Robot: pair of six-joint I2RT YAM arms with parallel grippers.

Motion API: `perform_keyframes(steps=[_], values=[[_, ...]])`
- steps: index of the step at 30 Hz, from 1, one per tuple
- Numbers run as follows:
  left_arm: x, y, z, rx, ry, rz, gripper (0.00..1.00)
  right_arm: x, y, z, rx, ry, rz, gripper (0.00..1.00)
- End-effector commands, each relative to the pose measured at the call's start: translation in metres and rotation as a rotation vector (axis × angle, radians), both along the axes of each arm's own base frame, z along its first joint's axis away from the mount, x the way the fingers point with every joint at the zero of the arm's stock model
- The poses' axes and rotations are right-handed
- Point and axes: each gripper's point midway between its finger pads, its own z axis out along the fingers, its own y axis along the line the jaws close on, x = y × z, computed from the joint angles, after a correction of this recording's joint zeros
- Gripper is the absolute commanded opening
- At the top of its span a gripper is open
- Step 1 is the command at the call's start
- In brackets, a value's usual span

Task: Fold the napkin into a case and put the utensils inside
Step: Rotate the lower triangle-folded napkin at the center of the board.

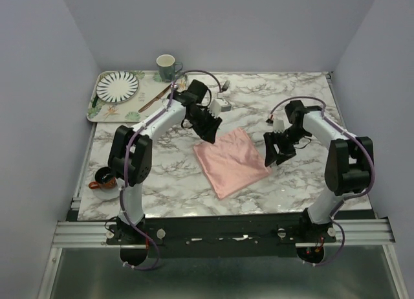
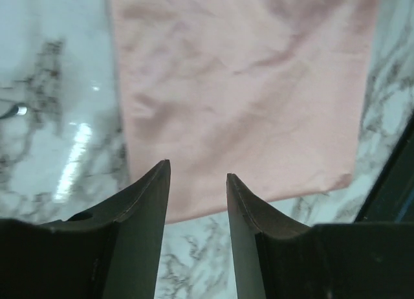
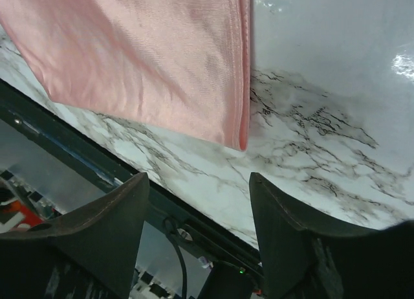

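Napkin [image 1: 231, 160]: we see it folded, lying flat mid-tabletop [image 1: 162, 176].
Left gripper [image 2: 197, 169]: we find its jaws apart, empty, over the napkin's far corner.
Right gripper [image 3: 197, 182]: jaws apart, empty, beside the napkin's right corner.

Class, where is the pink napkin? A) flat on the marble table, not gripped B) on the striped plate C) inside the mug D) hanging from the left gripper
A: the napkin lies flat on the table; the left gripper and right gripper are open and empty.
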Motion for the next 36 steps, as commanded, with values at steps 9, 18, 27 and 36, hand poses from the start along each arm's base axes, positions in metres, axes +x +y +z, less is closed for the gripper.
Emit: perform_keyframes(steps=[9,18,27,36], values=[[0.011,0.046,-0.073,0.190,0.025,-0.035,0.44,-0.011,-0.002,-0.048,0.007,0.255,-0.169,0.52],[-0.049,0.064,-0.085,0.192,0.156,-0.014,0.36,0.012,0.002,-0.062,0.021,0.248,-0.162,0.09],[-0.111,0.047,-0.062,0.097,0.254,-0.078,0.42,0.059,0.021,-0.052,0.079,0.063,0.022,0.09],[-0.075,0.036,-0.016,-0.030,0.041,-0.001,0.57,0.076,0.015,-0.026,0.001,-0.033,0.113,0.45]])
